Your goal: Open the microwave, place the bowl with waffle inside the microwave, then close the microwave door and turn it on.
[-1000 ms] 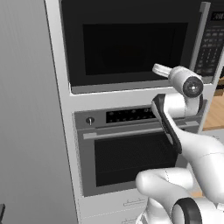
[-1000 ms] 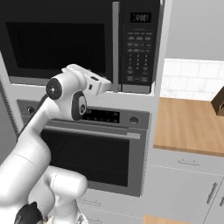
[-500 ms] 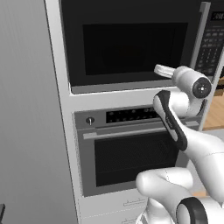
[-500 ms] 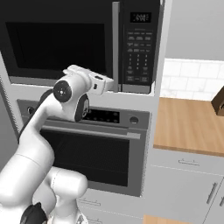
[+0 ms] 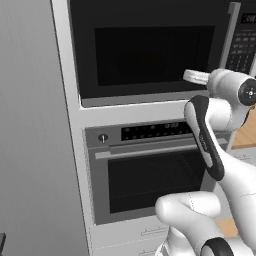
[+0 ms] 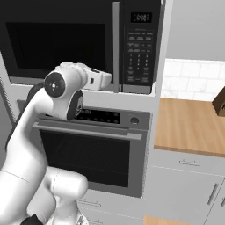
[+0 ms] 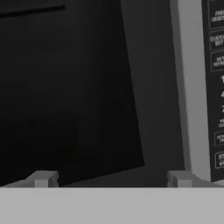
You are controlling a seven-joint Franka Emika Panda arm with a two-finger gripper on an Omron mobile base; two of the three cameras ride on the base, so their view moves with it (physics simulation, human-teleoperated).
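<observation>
the pincer (image 7: 111, 178) stands released, its two finger tips (image 7: 42, 178) set wide apart with nothing between them. it points straight at the microwave door (image 7: 65, 87), which is shut; the dark window of the door lies ahead of the pincer and toward its left tip. the vertical silver handle (image 7: 191, 87) runs up just ahead of the right tip, slightly outside it, and whether the tip touches it cannot be told. beyond the handle, further to the right of the pincer, sits the keypad strip (image 7: 216, 87) with its rows of buttons.

in the right base view the hand (image 6: 97, 79) reaches level toward the lower end of the handle (image 6: 116, 44) of the microwave (image 6: 79, 39), close to the bottom edge of the door. the oven (image 6: 94, 149) with its horizontal bar handle sits below the pincer. off to the right of the pincer, past the cabinet side, a wooden countertop (image 6: 189, 125) stretches away under a white tiled wall (image 6: 193, 79).
</observation>
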